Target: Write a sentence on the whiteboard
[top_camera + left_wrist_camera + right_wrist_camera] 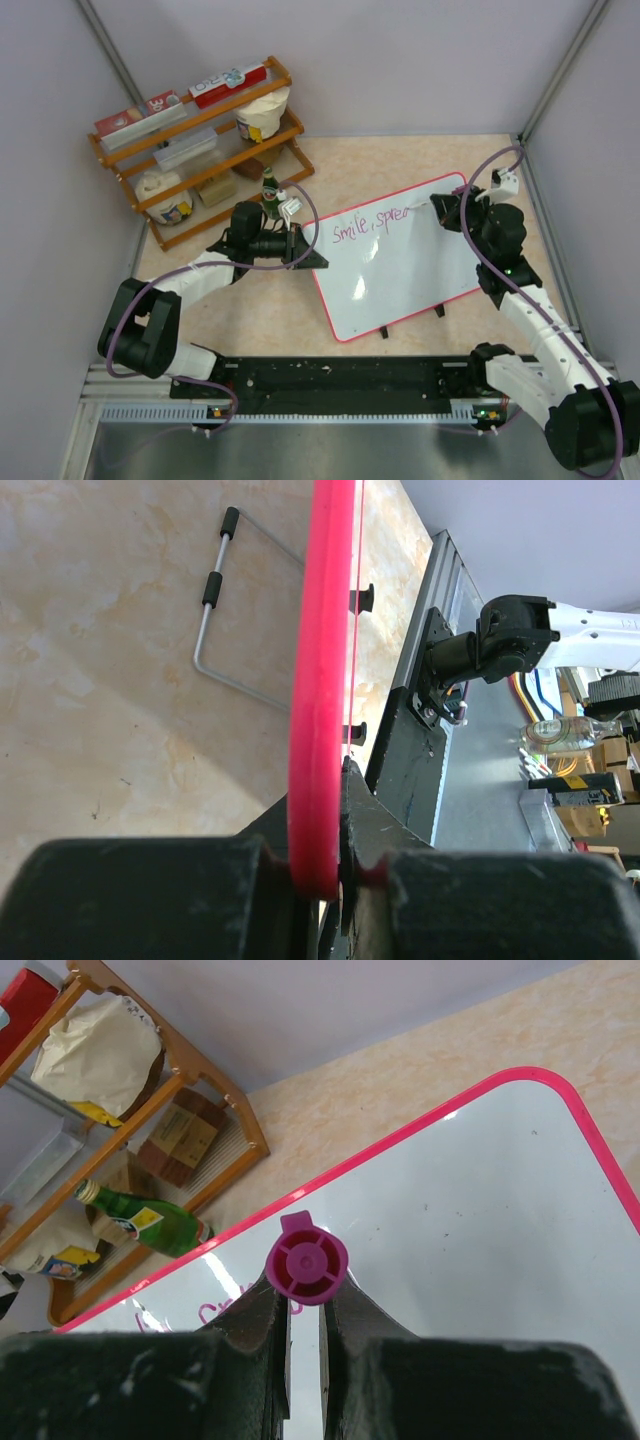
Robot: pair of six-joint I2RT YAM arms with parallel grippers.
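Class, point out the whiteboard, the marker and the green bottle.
whiteboard (400,275): top view, bare white surface.
marker (307,1270): right wrist view, round magenta end.
bottle (175,1232): right wrist view, green body.

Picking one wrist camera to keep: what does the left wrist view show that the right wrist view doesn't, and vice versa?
Left wrist only: the left gripper clamped on the whiteboard frame seen edge-on, black feet, and a bent metal wire on the table. Right wrist only: the right gripper shut on a magenta marker seen end-on, pink writing on the board's white face, a wooden shelf and a green bottle. Both: the whiteboard's pink frame and the beige table.
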